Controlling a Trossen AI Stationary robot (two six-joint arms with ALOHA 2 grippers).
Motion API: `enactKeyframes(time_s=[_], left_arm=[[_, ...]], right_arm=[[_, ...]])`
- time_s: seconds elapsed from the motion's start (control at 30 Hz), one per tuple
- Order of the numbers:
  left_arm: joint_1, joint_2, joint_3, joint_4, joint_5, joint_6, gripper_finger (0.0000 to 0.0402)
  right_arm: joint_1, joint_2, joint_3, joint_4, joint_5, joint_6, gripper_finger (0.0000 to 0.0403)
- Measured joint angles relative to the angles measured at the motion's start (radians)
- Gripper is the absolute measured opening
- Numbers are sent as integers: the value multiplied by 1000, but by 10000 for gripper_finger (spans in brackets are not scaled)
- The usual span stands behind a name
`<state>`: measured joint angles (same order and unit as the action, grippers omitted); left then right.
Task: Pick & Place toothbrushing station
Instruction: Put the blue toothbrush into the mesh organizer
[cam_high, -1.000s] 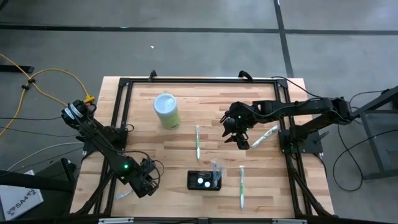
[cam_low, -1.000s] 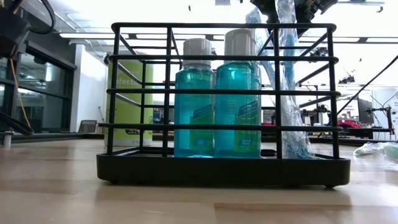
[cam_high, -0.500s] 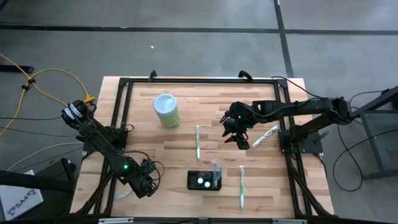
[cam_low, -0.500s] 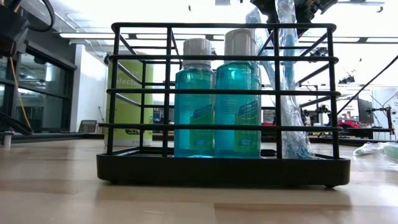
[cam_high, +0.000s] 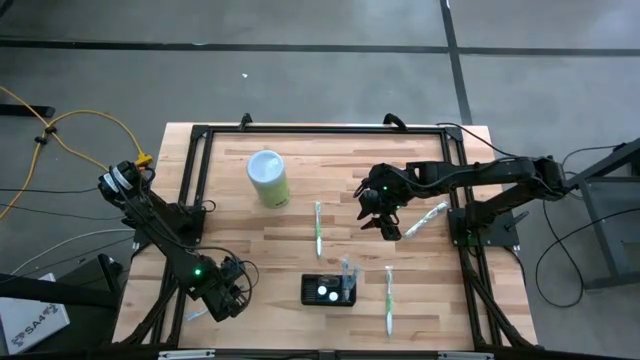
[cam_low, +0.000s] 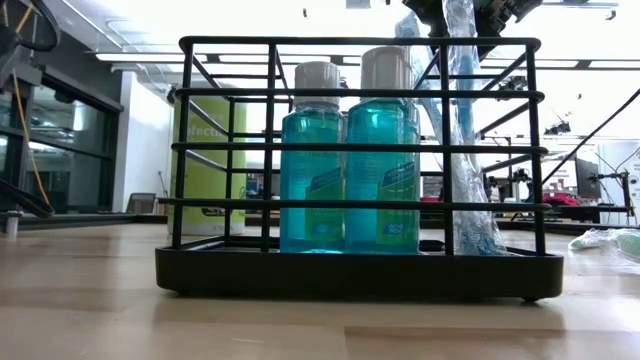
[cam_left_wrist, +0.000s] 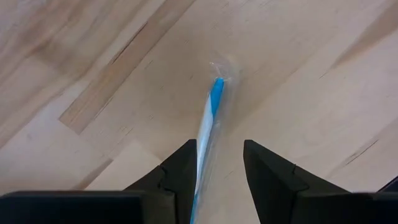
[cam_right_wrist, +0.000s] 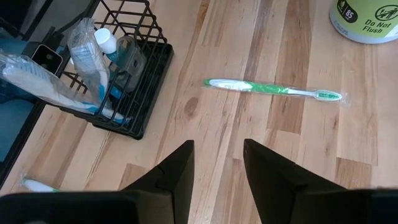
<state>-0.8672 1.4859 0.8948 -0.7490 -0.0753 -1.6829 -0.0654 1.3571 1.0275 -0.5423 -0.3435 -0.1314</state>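
Toothbrushing station (cam_high: 328, 290) sits low in the middle of the high view, a black wire rack on the wooden table (cam_high: 420, 300). Up close in the low view it fills the frame, with two blue-green bottles (cam_low: 348, 160) standing side by side in it and a wrapped toothbrush (cam_low: 468, 130) leaning upright at the rack's right end. The left gripper (cam_left_wrist: 217, 177) is at the lower left of the high view, right down at the table, with its jaws parted either side of a blue-and-white wrapped toothbrush (cam_left_wrist: 208, 118) lying flat. The brush runs between the fingers, but they look spread clear of it, so I'd say it's straddled, not gripped. The right gripper (cam_right_wrist: 217, 168) hovers higher up toward the middle right of the high view, jaws apart and holding nothing. Its wrist camera looks down on the rack and a green toothbrush (cam_right_wrist: 273, 89) lying loose on the wood. Farther back in the upper left there's a pale green canister (cam_high: 268, 178), and two more green brushes (cam_high: 389, 298) lie near the rack. My guess is the step in hand is fetching that blue brush. Next move would be closing squarely on the handle, lifting, then carrying it right to the rack and dropping it in upright without bumping the bottles.
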Motion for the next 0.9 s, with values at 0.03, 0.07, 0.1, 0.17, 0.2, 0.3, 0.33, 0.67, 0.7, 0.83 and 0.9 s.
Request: enactKeyframes(time_s=[0.03,0.07,0.1,0.17,0.2,0.3,0.33,0.67,0.7,0.83,0.9], left_arm=[[0,5,0,0,0,0,127],[-2,14,0,0,0,0,127],[-5,22,0,0,3,3,127],[-8,41,0,5,7,9,127],[-10,50,0,6,13,9,127],[-15,73,0,7,50,9,127],[-17,80,0,10,53,9,127],[-32,141,1,55,61,8,127],[-32,143,2,54,62,8,127],[-32,145,2,54,64,8,126],[-32,146,2,53,63,8,119]], right_arm=[[0,0,0,0,0,2,130],[0,0,0,0,0,5,130],[0,0,0,0,0,6,130],[0,0,0,0,0,7,130],[0,0,0,0,0,7,130],[0,0,0,0,0,8,130],[0,0,0,0,0,10,130],[0,0,0,1,0,27,130],[0,0,0,0,0,27,130],[0,0,0,0,0,30,130],[0,0,0,0,0,33,130]])
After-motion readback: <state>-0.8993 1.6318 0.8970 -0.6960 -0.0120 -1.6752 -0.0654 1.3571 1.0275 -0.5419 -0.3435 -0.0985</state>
